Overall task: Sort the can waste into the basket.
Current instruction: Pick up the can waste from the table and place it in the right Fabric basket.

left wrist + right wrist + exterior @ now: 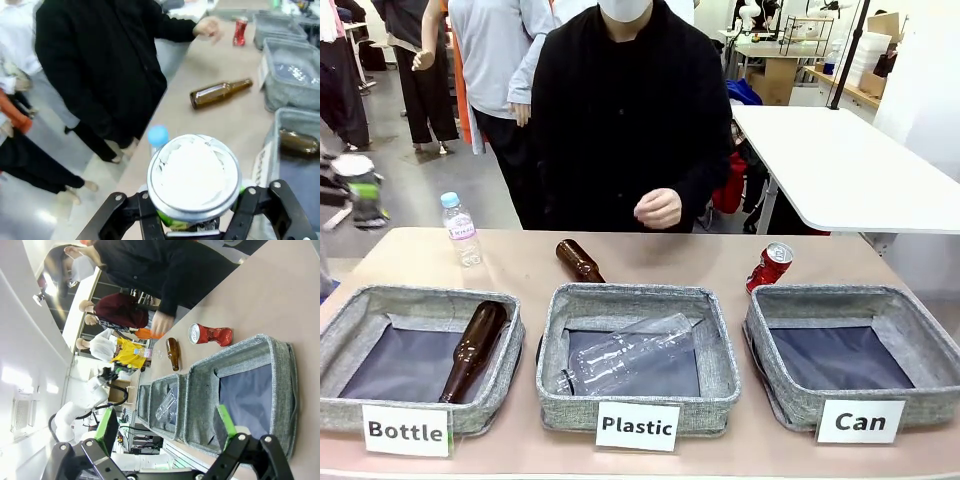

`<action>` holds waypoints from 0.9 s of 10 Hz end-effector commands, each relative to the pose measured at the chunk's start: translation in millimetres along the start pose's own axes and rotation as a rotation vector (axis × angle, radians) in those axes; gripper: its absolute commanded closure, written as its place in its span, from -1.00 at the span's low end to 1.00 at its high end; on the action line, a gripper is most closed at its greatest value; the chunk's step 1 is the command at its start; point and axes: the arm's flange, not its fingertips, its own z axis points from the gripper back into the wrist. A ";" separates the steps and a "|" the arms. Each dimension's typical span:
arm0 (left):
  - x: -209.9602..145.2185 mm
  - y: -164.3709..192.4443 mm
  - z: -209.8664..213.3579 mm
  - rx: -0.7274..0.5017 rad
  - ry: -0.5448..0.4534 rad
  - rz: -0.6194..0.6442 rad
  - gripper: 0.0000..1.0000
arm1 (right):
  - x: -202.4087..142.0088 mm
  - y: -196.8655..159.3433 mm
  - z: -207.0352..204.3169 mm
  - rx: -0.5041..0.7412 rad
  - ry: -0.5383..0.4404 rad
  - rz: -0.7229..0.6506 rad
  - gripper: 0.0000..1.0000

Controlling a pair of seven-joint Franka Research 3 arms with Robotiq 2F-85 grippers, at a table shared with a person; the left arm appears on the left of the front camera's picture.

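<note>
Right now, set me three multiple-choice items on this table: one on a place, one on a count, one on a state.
1. Where does the red can sit relative to the Can basket?
A. inside it
B. on its label
C. on the table beyond its far wall

2. How many brown glass bottles show?
A. one
B. two
C. three

3. The left gripper is:
A. shut on a silver-lidded can
B. open and empty
C. shut on a brown bottle

Answers:
C, it rests on bare tabletop outside the basket.
B, one lies in the Bottle basket and one on the table.
A, it clamps the can from both sides.
</note>
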 end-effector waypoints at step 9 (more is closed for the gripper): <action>69.9 -183.0 27.1 -0.254 -0.035 0.195 1.00 | 3.5 0.1 0.1 0.020 -0.011 0.027 -1.00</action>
